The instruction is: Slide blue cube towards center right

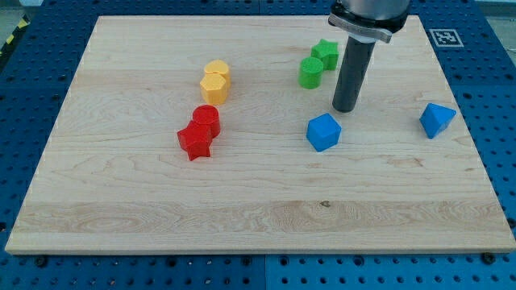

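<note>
The blue cube (323,132) lies on the wooden board (121,193), right of the middle. My tip (347,109) rests on the board just above and slightly right of the cube, a small gap between them. A second blue block (436,120), wedge-like, lies near the board's right edge.
Two green blocks, a star (326,53) and a cylinder (311,72), sit left of the rod near the top. Two yellow blocks (215,81) sit together at upper middle left. A red cylinder (205,120) and red star (194,142) sit below them.
</note>
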Controlling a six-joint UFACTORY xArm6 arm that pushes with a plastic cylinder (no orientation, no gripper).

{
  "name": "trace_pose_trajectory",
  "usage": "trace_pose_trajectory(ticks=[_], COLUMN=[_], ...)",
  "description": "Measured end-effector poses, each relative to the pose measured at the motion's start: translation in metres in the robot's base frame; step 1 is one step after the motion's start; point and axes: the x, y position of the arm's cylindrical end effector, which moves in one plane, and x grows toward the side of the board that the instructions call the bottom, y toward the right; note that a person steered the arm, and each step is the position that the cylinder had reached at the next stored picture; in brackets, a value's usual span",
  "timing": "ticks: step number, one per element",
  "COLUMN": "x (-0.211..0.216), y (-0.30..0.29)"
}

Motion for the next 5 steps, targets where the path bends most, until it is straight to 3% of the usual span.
trace_pose_trajectory(ticks=[3,5], x=[0.015,0.062], y=[-0.084,-0.072])
